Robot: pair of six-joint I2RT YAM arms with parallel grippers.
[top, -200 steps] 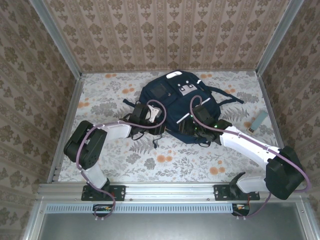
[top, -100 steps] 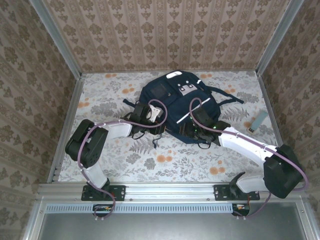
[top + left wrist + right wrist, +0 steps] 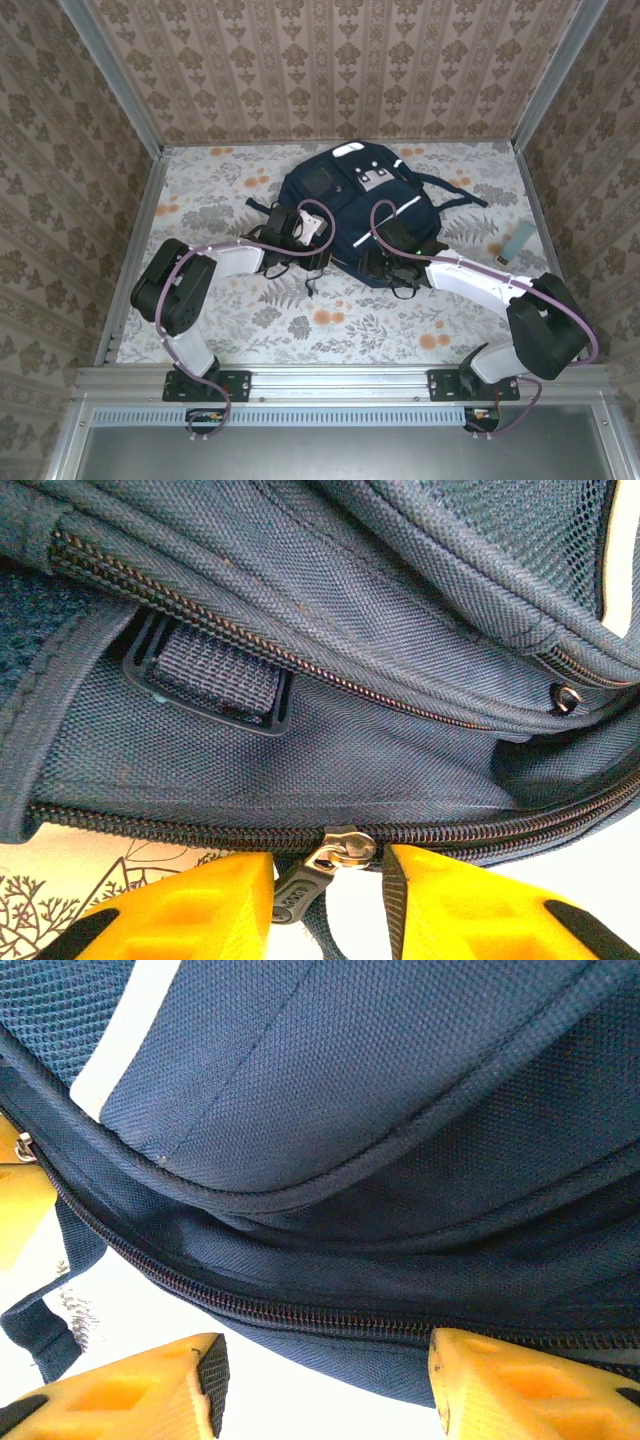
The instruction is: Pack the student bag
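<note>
**Top external view.** You have the student bag [image 3: 345, 200] lying flat on the floral table [image 3: 220, 320], with both arms reaching to its near edge. The left gripper [image 3: 308, 262] sits at the bag's near-left corner and the right gripper [image 3: 388, 266] at its near-right corner. From this height you cannot tell how either pair of fingers stands. A small grey-blue oblong [image 3: 517, 241] lies well apart from the right gripper, on its outer side.

**Left wrist view.** The left gripper [image 3: 330, 895] has its yellow fingers [image 3: 185, 910] spread. A metal zipper pull [image 3: 318, 872] hangs in the gap between them, close against the finger at the picture's left and not clamped. The closed zipper [image 3: 180, 825] runs across just beyond the fingertips. Further beyond them a dark plastic strap buckle [image 3: 210, 675] lies on the navy fabric.

**Right wrist view.** The right gripper [image 3: 325, 1390] has its fingers [image 3: 125, 1390] spread wide, holding nothing. Another run of zipper [image 3: 300, 1312] crosses just beyond the fingertips. The white stripe [image 3: 120, 1050] lies far beyond the finger at the picture's left.
</note>
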